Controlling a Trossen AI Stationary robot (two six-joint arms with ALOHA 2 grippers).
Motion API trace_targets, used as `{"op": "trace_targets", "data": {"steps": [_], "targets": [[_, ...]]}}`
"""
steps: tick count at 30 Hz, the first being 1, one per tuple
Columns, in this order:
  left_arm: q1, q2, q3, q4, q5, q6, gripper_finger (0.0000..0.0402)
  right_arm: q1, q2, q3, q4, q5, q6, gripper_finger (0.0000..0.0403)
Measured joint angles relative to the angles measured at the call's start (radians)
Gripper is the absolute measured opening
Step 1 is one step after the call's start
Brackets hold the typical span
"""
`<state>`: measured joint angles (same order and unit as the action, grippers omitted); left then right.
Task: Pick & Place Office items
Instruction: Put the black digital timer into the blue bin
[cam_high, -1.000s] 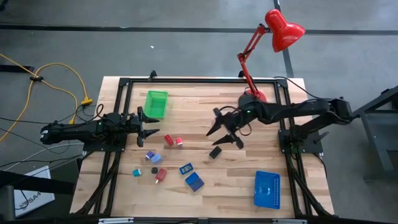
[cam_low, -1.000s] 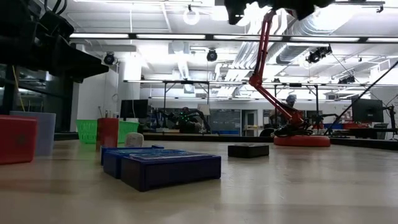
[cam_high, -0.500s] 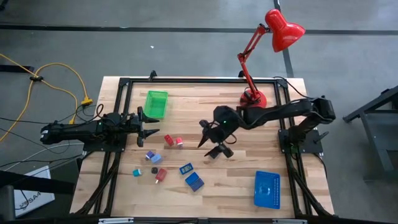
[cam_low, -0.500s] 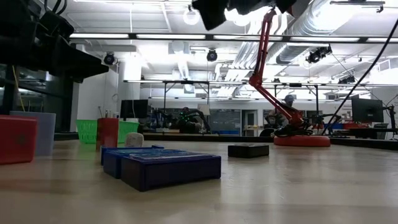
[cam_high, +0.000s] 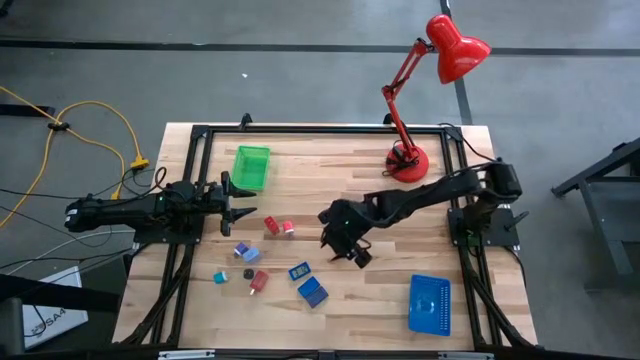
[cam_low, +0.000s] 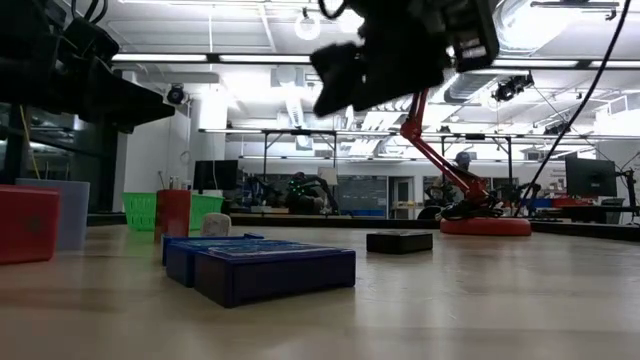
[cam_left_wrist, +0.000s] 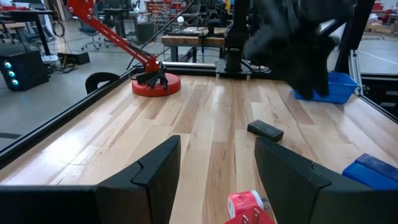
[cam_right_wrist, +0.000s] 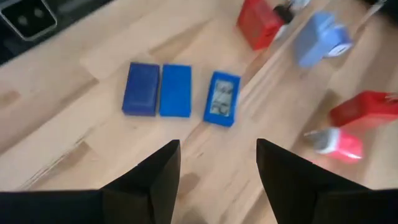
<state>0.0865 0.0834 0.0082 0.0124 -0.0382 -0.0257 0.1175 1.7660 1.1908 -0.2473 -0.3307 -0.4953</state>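
Hovering right tool (cam_high: 338, 243) over surface (cam_high: 330, 180), fingers wide, empty.
Black block (cam_high: 360, 256) just beside it; blue blocks (cam_high: 312, 291) near; left tool (cam_high: 243, 203) half-open, empty, at surface edge.

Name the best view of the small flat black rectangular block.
Left wrist view: the flat black block lies unobstructed, top visible. Low view shows only its side; high view, the right arm mostly covers it; right wrist view misses it.

Bright overhead lighting, right-wrist view motion-blurred
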Motion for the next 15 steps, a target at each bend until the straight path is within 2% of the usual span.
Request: {"op": "trace_targets", "data": {"steps": [7,15], "targets": [[0.000,0.000,0.000,0.000,0.000,0.000,0.0199,0.008,0.099,0.000,-0.021,0.023,0.002,0.0197],[0.000,0.000,0.000,0.000,0.000,0.000,0.0199,-0.003,0.108,0.000,-0.050,0.088,0.003,0.0197]]}}
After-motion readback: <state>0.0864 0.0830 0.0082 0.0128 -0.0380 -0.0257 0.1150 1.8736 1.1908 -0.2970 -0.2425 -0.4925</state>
